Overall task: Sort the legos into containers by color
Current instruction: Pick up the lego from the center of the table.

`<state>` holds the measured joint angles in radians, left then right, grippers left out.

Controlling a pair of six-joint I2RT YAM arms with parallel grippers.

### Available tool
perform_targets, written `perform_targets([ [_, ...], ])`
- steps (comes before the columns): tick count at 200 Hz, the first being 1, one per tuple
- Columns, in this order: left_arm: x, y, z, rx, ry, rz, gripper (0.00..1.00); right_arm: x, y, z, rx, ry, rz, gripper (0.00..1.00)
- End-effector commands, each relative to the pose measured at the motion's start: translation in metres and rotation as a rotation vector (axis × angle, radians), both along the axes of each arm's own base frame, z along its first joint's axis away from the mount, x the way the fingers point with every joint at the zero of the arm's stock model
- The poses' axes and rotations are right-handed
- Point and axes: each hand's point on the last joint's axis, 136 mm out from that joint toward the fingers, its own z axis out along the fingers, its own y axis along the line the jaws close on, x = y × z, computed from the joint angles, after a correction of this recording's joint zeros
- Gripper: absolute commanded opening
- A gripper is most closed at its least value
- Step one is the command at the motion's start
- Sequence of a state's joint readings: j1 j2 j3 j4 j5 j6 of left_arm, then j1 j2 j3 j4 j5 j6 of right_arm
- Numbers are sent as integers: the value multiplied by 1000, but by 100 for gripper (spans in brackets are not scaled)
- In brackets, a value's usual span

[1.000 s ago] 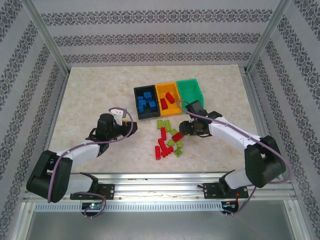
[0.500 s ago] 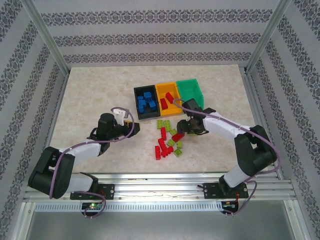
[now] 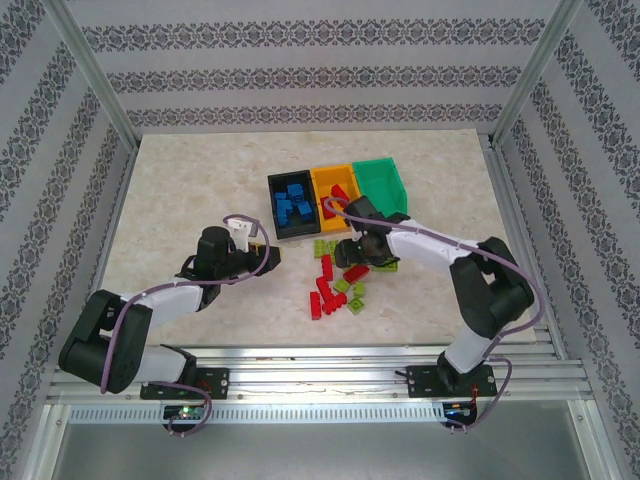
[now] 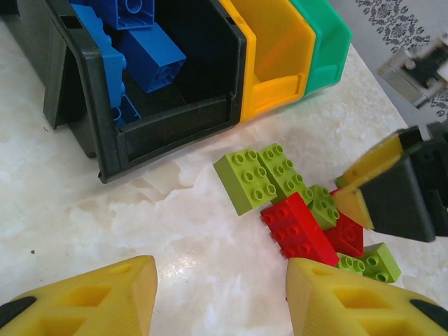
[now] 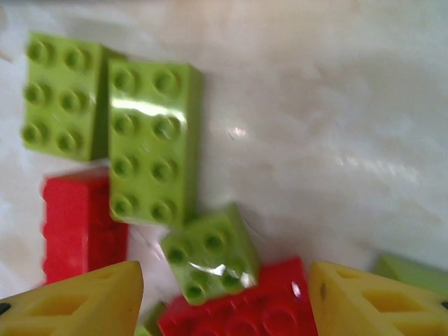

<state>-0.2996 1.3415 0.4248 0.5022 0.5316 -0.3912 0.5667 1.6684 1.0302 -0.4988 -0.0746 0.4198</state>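
The pale marbled table top (image 3: pixel 180 190) carries a row of three open plastic bins. Take the black rectangular bin (image 3: pixel 293 207), which holds blue bricks, as marker. The orange-yellow bin (image 3: pixel 333 192), with red bricks inside, touches its right side, and the green bin (image 3: pixel 381 182) stands one further right.

The loose heap of red and lime studded bricks (image 3: pixel 338 278) lies on the near side of the black bin, off its right front corner. The right gripper (image 5: pixel 224 302) hangs over the far end of that heap, jaws partly apart and holding nothing. The left gripper (image 4: pixel 218 301), likewise apart and empty, sits over bare table off the black bin's near left corner, so the right arm is plainly nearer.

The long lime eight-stud brick (image 5: pixel 154 140) lies ahead and left of the right fingertips, its long axis running straight away from them, so the jaws would likely close across its short width. The small lime four-stud brick (image 5: pixel 208 255) sits just ahead of the gap, turned askew against a red brick (image 5: pixel 234 318).
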Motion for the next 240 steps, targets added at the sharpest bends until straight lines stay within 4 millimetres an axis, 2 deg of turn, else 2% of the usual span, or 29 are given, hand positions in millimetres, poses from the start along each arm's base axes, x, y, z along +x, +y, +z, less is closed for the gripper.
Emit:
perform_targets([
  [1, 3, -4, 15, -23, -44, -14, 52, -23, -19, 4, -23, 19, -38, 65],
  [29, 2, -11, 13, -37, -28, -36, 52, -32, -16, -7, 8, 58, -58, 66],
  [52, 3, -13, 11, -36, -25, -40, 52, -26, -3, -12, 46, 67, -67, 69],
  [64, 3, -13, 10, -37, -18, -44, 52, -22, 0, -17, 47, 71, -76, 74],
  [93, 2, -12, 12, -26, -29, -40, 52, -16, 2, -25, 30, 83, -93, 75],
  [134, 1, -10, 14, -15, -37, -37, 52, -18, -2, -36, -42, 105, -88, 74],
  [170, 0, -10, 14, -15, -37, -38, 52, -27, -7, -33, -43, 111, -80, 57],
  [240, 3, -10, 9, -8, -20, -34, 52, -31, -15, -4, -21, 61, -57, 21],
])
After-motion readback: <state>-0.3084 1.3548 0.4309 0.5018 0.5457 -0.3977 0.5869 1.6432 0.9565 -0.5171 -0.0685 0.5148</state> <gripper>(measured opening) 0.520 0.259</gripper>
